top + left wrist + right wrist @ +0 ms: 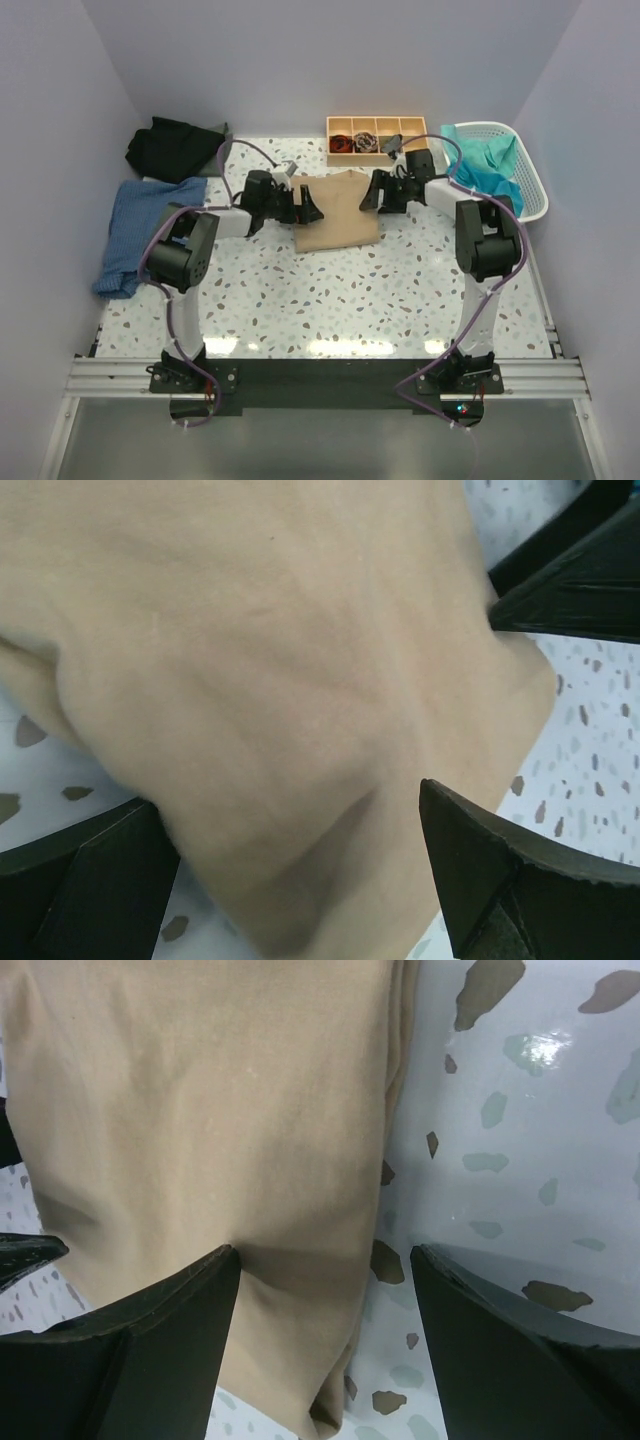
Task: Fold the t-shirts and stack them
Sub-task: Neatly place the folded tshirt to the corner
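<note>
A tan t-shirt (337, 212) lies folded into a rectangle at the table's middle. My left gripper (309, 208) stands open at its left edge, and the cloth (280, 660) bulges between the wide-apart fingers (500, 870) without being pinched. At the shirt's right edge my right gripper (371, 195) is open too. In the right wrist view its left finger (150, 1350) rests on the tan cloth (200, 1110), while the other stands over bare table. A denim-blue t-shirt (140, 228) lies crumpled at the left, a black one (172, 148) behind it. A teal one (487, 165) hangs in the basket.
The white laundry basket (533, 195) stands at the back right. A wooden tray (375, 126) with small items in its compartments sits at the back centre, just behind the tan shirt. White walls close in the table on three sides.
</note>
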